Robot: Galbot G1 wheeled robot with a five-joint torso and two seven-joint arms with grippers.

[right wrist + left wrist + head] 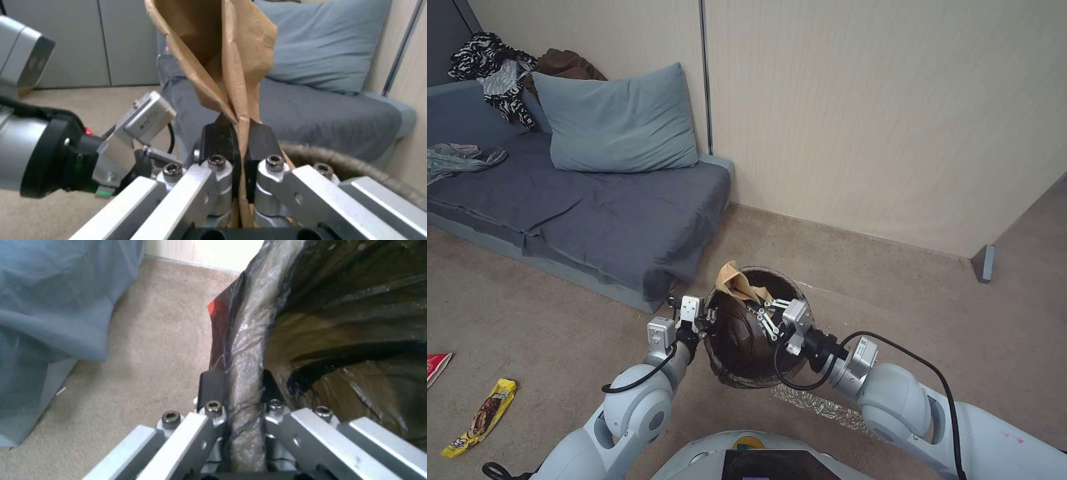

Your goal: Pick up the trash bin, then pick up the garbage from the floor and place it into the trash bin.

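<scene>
With the trash bin standing on the carpet, our left gripper pinches the bin's bag-wrapped rim from the outside-left; in the left wrist view the pads sit pressed on either side of that rim w/ the dark liner just past them. L arm is bent, elbow low, wrist angled in twd the bin. Our right gripper reaches across the bin mouth from the opposite side, forearm rising from lower right, cable looped over it. Its fingers are clamped tight on the lower fold of the brown paper bag, which stands up from the pinch and leans over the far-left rim, partly above the opening. Bin mouth below the R gripper is open and dark. Sofa edge lies just beyond the L gripper; wall further back. Carpet to the right of both grippers is open. A yellow snack wrapper and a red wrapper lie well apart from the L gripper, far out to its left on the floor.
</scene>
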